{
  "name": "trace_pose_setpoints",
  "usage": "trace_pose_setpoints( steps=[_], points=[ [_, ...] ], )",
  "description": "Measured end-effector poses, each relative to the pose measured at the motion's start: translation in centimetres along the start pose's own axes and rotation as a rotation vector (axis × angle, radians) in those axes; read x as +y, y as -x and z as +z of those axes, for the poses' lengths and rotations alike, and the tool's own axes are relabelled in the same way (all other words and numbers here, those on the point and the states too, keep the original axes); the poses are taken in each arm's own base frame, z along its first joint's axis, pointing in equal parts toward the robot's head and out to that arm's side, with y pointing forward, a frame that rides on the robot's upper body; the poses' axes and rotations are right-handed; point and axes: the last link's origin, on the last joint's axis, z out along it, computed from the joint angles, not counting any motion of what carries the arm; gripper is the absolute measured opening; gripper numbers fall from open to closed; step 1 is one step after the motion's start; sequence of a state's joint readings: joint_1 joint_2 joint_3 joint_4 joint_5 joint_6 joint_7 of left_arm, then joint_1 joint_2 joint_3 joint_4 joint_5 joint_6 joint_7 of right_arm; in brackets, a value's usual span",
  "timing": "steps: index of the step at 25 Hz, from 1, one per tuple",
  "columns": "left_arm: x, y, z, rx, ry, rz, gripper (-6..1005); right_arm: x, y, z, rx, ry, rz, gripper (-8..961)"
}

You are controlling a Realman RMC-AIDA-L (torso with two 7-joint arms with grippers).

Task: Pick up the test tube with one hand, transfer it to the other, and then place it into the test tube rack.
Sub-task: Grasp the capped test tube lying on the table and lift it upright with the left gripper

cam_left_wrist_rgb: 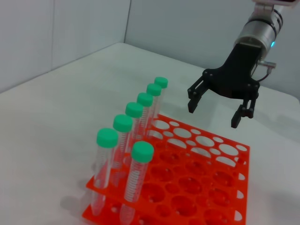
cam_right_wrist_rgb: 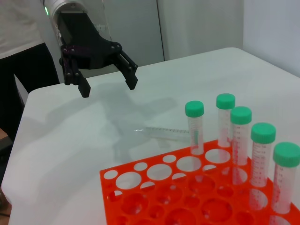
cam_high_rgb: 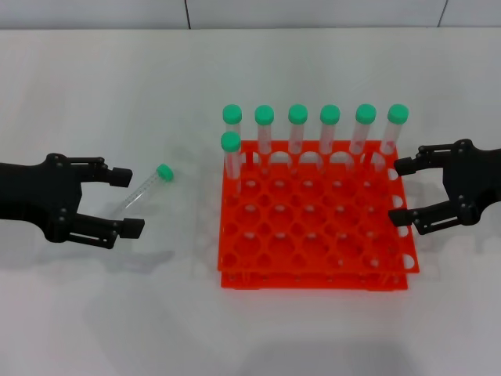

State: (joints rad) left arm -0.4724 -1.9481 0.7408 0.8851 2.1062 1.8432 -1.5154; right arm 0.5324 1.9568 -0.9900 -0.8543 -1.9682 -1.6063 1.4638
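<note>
Test tube (cam_high_rgb: 149, 187) lying flat, left end effector (cam_high_rgb: 129, 203) spread beside it

From the head camera we look forward and down on the white table (cam_high_rgb: 117, 313), with the test tube rack (cam_high_rgb: 313, 227) in the middle. The left wrist camera looks from the left across the rack (cam_left_wrist_rgb: 197, 178) toward the right gripper (cam_left_wrist_rgb: 214, 112) beyond it. The right wrist camera looks from the right over the rack (cam_right_wrist_rgb: 187, 192) toward the left gripper (cam_right_wrist_rgb: 108, 86). All three views share the rack and its green-capped tubes.
</note>
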Motion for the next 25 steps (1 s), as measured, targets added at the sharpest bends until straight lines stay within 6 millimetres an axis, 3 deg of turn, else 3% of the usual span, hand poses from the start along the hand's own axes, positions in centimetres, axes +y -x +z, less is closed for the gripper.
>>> trace_pose_setpoints(
  steps=[25],
  points=[
    [-0.12, 0.03, 0.07, -0.001, -0.008, -0.003, 870, 0.16, -0.32, -0.04, -0.002, -0.004, -0.005, 854]
  ],
)
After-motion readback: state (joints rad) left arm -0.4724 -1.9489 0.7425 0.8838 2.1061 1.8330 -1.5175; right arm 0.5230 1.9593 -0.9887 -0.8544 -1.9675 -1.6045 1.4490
